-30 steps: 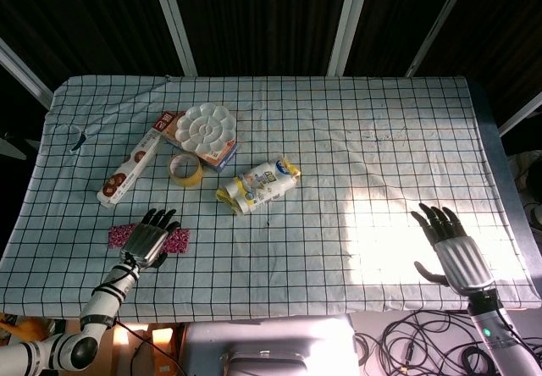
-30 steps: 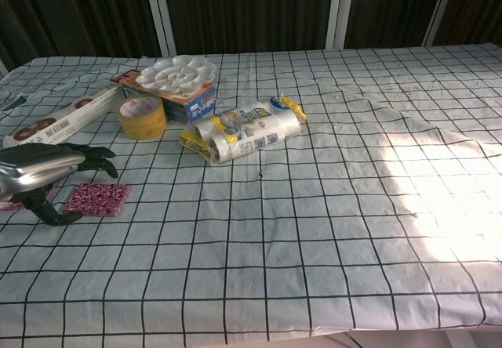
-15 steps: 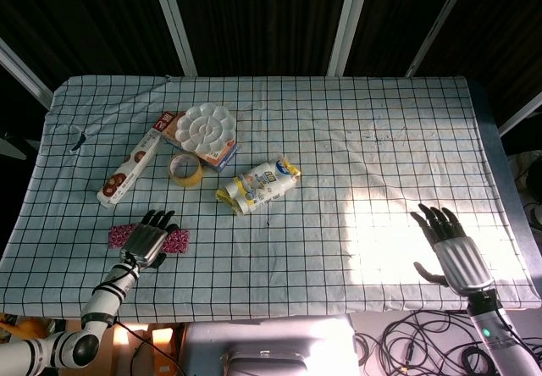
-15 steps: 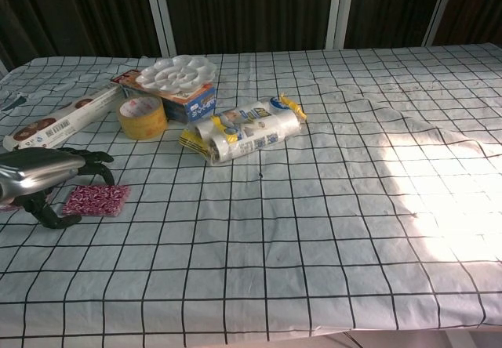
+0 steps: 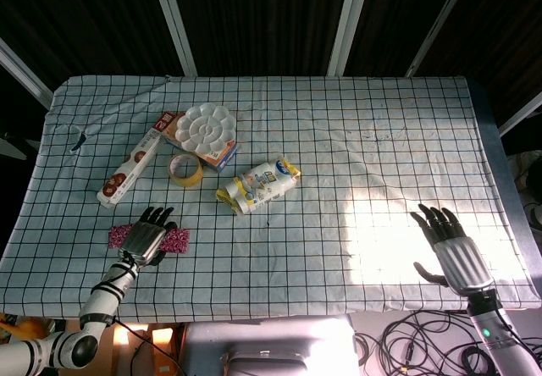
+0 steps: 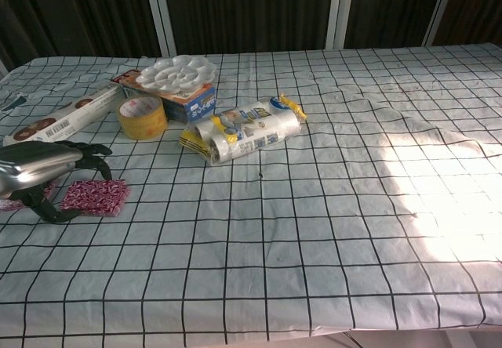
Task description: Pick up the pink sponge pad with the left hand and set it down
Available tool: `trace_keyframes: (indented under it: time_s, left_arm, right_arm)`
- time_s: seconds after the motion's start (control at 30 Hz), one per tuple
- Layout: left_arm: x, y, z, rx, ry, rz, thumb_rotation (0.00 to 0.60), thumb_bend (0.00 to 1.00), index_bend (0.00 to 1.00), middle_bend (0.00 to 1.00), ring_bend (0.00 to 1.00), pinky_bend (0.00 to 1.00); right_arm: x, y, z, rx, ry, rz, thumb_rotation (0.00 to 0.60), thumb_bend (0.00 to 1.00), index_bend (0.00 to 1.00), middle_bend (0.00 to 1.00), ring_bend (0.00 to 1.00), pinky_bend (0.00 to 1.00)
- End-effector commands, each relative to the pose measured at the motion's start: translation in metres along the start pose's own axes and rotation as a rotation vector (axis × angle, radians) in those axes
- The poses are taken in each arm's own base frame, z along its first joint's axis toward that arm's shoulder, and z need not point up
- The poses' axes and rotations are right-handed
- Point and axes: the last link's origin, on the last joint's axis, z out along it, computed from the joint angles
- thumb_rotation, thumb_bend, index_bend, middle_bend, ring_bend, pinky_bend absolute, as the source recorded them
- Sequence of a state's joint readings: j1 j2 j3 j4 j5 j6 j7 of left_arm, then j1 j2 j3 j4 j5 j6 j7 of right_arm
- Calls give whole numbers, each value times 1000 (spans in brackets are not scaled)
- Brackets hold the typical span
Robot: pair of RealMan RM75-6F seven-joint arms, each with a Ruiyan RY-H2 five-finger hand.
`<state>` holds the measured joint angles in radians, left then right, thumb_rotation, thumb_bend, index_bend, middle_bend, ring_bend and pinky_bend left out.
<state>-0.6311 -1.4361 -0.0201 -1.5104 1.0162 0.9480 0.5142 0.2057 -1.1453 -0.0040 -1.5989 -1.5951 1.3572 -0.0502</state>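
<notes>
The left hand has slid a little toward the table's near-left edge and sits low over the flat pink speckled sponge pad. Its fingers are apart, closing on the pad. The pad lies on the checked cloth, not yet lifted. The right hand rests open, unmoved.

The left hand covers the middle of the pink sponge pad; whether it touches cannot be told, and the chest view's edge crops that hand there
</notes>
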Motion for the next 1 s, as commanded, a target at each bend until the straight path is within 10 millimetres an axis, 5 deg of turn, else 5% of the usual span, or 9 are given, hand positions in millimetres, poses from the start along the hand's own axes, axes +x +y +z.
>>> trace_keyframes:
  time_s: [0.03,0.3,0.6,1.0]
  left_arm:
    - [2,-2,-4,2,16,-8,600,367,446,31,0,0]
    - [6,-26,-41,40,56,16,600,365,464,41,0,0]
    - [-26,-52,-79,99,-3,5,600,368,446,43,0,0]
    - [-43,-50,-86,95,-30,-27,600,351,49,15,0,0]
  right_arm:
    - [0,0,0,-1,1,0,600,194,0,0,0,0]
    - [0,1,-1,-4,1,0,600,194,0,0,0,0]
    - [-3,-3,0,1,-7,-7,600,194,0,0,0,0]
    - [-6,-5,1,6,-14,-13,600,194,0,0,0,0]
